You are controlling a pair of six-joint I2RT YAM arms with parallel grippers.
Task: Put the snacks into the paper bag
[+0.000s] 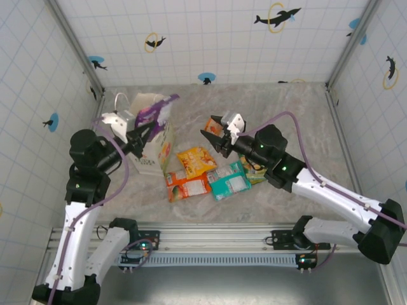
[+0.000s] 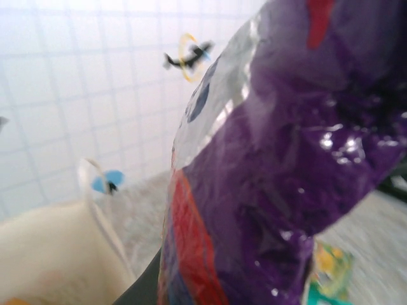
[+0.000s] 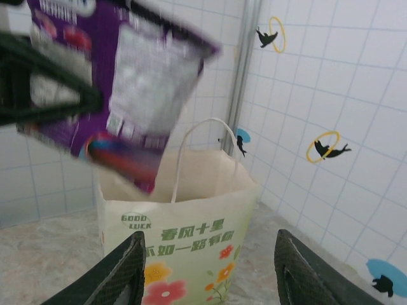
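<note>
Snacks: the purple packet (image 1: 154,112) hangs over the mouth of the paper bag (image 3: 184,216). We see the left gripper (image 1: 141,132) clamped near one side of it, so it dangles above the rim. We reckon that lets it drop straight in.

The bag stands upright at the left of the table (image 1: 299,121), top gaping. The right gripper (image 1: 211,129) is spread and holds nothing, near the orange packet (image 1: 196,160). The red-orange packet (image 1: 186,187) and teal packet (image 1: 229,181) lie flat close by, not yet bagged.

On the bag we read "GOOD LUCK", with green Chinese characters and flowers under it. The purple packet's text is too blurred to read.
</note>
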